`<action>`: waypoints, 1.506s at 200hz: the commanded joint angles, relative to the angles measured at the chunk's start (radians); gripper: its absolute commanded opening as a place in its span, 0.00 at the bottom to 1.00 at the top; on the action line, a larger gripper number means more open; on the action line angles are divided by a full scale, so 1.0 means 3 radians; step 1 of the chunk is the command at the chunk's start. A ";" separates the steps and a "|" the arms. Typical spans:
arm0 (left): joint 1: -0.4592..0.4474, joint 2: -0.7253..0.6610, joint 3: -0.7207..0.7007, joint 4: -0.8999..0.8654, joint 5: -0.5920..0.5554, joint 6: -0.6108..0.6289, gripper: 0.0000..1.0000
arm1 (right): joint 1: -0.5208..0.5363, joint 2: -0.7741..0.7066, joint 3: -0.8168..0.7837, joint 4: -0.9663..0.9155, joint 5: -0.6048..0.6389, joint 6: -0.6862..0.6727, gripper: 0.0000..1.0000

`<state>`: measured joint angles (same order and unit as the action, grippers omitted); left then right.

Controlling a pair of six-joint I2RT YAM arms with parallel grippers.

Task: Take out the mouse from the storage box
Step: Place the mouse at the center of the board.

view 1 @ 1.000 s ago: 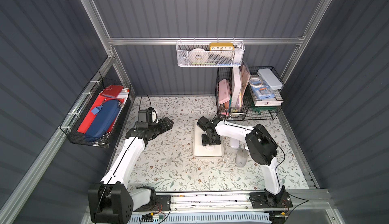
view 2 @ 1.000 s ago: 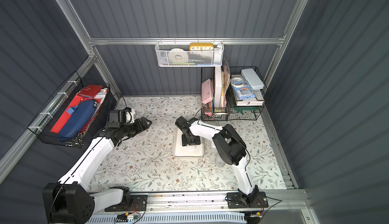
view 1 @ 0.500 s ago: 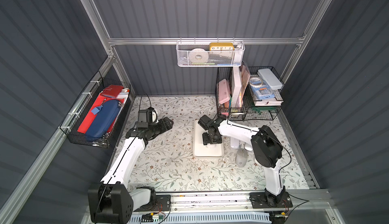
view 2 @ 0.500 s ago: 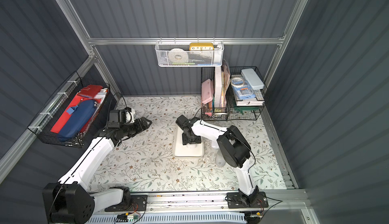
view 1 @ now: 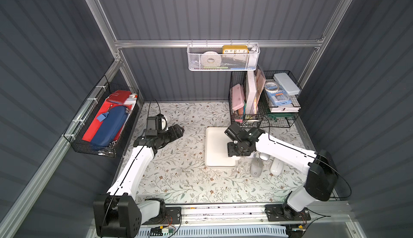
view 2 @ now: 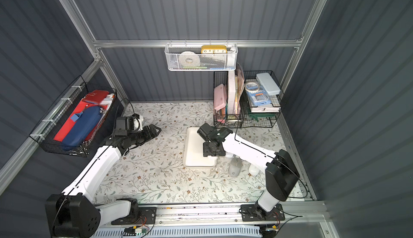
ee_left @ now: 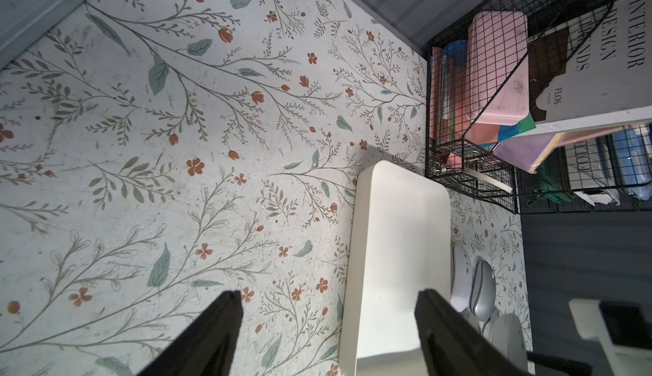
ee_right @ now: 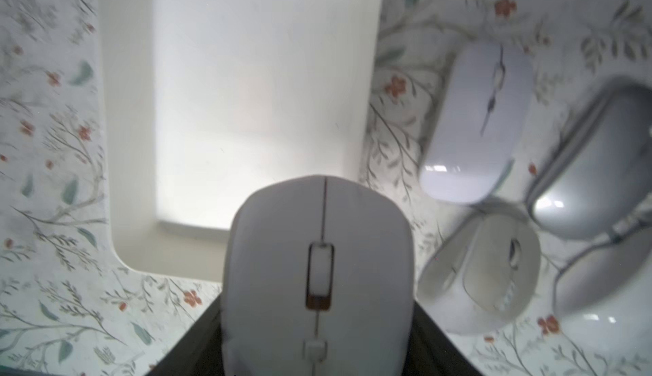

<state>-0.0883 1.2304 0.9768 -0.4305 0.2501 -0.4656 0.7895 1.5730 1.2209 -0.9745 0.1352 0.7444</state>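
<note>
The right gripper (view 1: 236,154) is closed on the flanks of a white mouse (ee_right: 317,250), its dark fingers (ee_right: 197,342) showing on either side of the shell in the right wrist view. A second ago it hung over the middle of the storage box (view 1: 214,144). It has since drawn toward the box's near right corner, so the mouse now overhangs the rim there, with part of it over the floral mat (view 1: 178,176). The right arm's elbow (view 1: 321,176) has swung out to the right and toward the front rail (view 1: 223,207). The box has not moved.

The left gripper (ee_left: 328,292) hovers where it was, over the mat well to the left of the box. Its jaws are spread wide with nothing between them.

Just right of the box's long edge the mat is crowded. A flat white mouse (ee_right: 476,120) lies closest to the rim, with other mice (view 1: 256,167) packed beside it. The black wire baskets (view 1: 245,114) stand at the box's far end. The mat lies bare between the box and the left gripper, and in front of the box's near edge toward the rail.
</note>
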 commanded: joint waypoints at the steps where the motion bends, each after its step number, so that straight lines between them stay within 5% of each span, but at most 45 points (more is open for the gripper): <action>1: -0.0016 -0.0021 -0.0019 0.0061 0.0022 0.0027 0.82 | 0.0042 -0.0300 -0.0485 -0.0084 -0.0086 0.0359 0.00; 98: -0.0013 -0.0072 -0.0066 0.0036 -0.0005 0.0000 0.83 | 0.0137 -0.0248 -0.1288 0.0438 -0.0511 0.0621 0.00; 153: -0.0010 -0.0038 -0.0068 0.0050 -0.0005 -0.0002 0.82 | 0.0221 -0.0016 -0.1263 0.0564 -0.0569 0.0622 0.00; 180: -0.0013 -0.0029 -0.0080 0.0060 -0.0010 -0.0005 0.83 | 0.0227 0.0041 -0.1292 0.0599 -0.0616 0.0643 0.29; 246: -0.0015 -0.0024 -0.0074 0.0058 0.0014 0.0012 0.84 | 0.0262 0.0248 -0.1069 0.0397 -0.0637 0.0633 0.71; 257: -0.0016 -0.0032 -0.0059 0.0040 0.0005 0.0020 0.85 | 0.0268 0.0197 -0.1035 0.0335 -0.0592 0.0648 0.98; 301: -0.0014 -0.0069 -0.0080 0.0033 0.0015 0.0003 0.86 | 0.0270 0.0031 -0.1023 0.0128 -0.0476 0.0703 0.99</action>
<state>-0.0883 1.2285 0.9558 -0.4122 0.2501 -0.4660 0.8654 1.6176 0.8967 -0.8875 -0.0391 0.9356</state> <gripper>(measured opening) 0.859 0.988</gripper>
